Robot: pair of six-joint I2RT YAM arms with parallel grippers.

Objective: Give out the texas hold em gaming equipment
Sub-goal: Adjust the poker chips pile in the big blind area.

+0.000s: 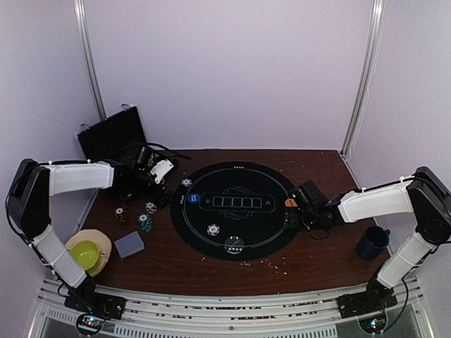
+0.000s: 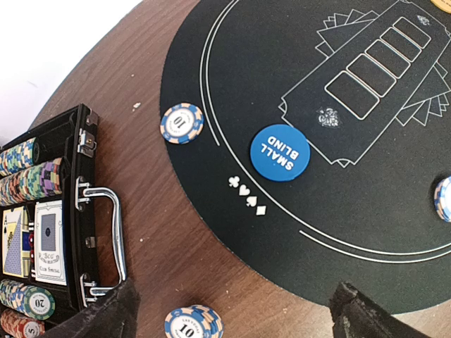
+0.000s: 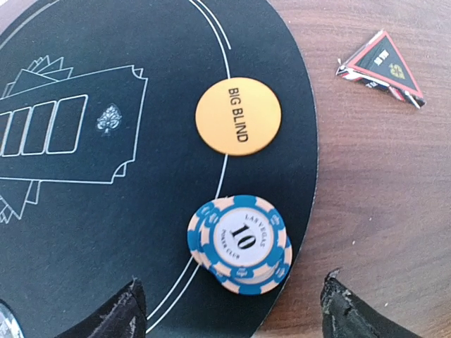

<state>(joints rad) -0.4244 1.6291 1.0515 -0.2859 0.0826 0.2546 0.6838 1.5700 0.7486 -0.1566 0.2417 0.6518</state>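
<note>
blue chips (image 3: 239,243) at mat (image 3: 141,211) edge, tabletop (image 3: 380,211) beyond

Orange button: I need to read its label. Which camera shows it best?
Right wrist: the orange button lies close below, BIG BLIND legible. Top external shows it only as an orange dot; left wrist, nothing legible.

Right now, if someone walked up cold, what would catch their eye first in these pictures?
The round black poker mat fills the middle of the brown table. On it, an orange BIG BLIND button lies near the right edge beside a small stack of blue 10 chips, and a blue SMALL BLIND button lies toward the left. An open black case stands at the back left.
</note>
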